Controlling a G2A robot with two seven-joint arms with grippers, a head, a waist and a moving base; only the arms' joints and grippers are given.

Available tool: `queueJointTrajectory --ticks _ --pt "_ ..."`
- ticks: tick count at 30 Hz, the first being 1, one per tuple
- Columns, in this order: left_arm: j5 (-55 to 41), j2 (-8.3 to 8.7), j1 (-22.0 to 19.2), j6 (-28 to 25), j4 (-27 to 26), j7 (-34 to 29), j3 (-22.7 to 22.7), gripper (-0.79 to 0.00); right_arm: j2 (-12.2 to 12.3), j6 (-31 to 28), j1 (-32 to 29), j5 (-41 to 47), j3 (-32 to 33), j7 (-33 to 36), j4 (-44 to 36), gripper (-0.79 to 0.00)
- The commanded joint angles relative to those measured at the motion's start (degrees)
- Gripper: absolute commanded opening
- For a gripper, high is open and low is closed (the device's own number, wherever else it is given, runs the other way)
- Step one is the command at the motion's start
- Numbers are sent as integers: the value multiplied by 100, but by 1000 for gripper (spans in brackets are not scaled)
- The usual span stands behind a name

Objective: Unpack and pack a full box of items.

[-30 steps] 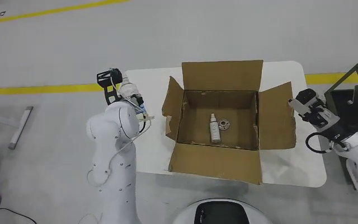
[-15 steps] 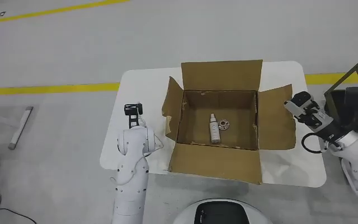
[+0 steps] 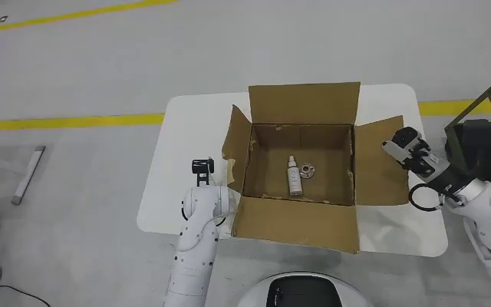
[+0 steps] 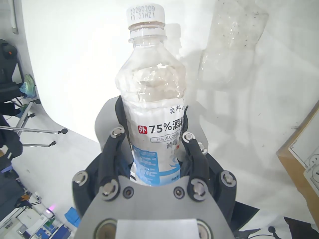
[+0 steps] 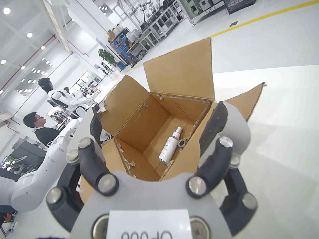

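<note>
An open cardboard box [image 3: 301, 219] stands mid-table with its flaps spread. On its floor lie a white spray bottle [image 3: 294, 175] and a small metal ring part [image 3: 308, 169]; the right wrist view shows the same spray bottle [image 5: 170, 145] and ring part [image 5: 182, 143]. My left gripper [image 4: 152, 133] is shut on a clear bottle [image 4: 149, 88] with a white cap and a blue-and-white label, held over the white table. In the top view the left gripper [image 3: 202, 167] is just left of the box's left flap. My right gripper [image 3: 404, 146] hangs open over the right flap, fingers [image 5: 214, 125] apart and empty.
A crumpled clear plastic bag [image 4: 234, 45] lies on the table [image 3: 184, 123] beyond the held bottle. A corner of the box [image 4: 301, 155] is close beside the left gripper. The table's left edge and front corner are near the left arm.
The left arm lowered the bottle to a spot beside the box's left flap. The right gripper shifted slightly toward the box.
</note>
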Motion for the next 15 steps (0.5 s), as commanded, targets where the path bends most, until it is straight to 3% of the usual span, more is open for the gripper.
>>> queueJointTrajectory --ticks 1,2,4,5,6,15 --pt "-26 -11 -3 29 72 2 22 -785 1 -22 38 21 -24 38 -37 0" --pt "-8 -15 -10 31 109 -1 36 -739 3 -26 57 26 -26 53 -49 0" --pt "-57 -28 -19 43 158 -33 51 -400 4 -48 102 69 -31 75 -94 0" --pt "-16 -31 -27 41 189 -62 69 -43 6 -52 124 90 -29 93 -119 0" --pt "-23 -36 -36 69 199 -90 70 0 9 -71 148 103 -29 130 -154 0" --pt "81 -43 -54 198 -91 -255 -62 0 34 -58 301 265 69 321 -438 0"
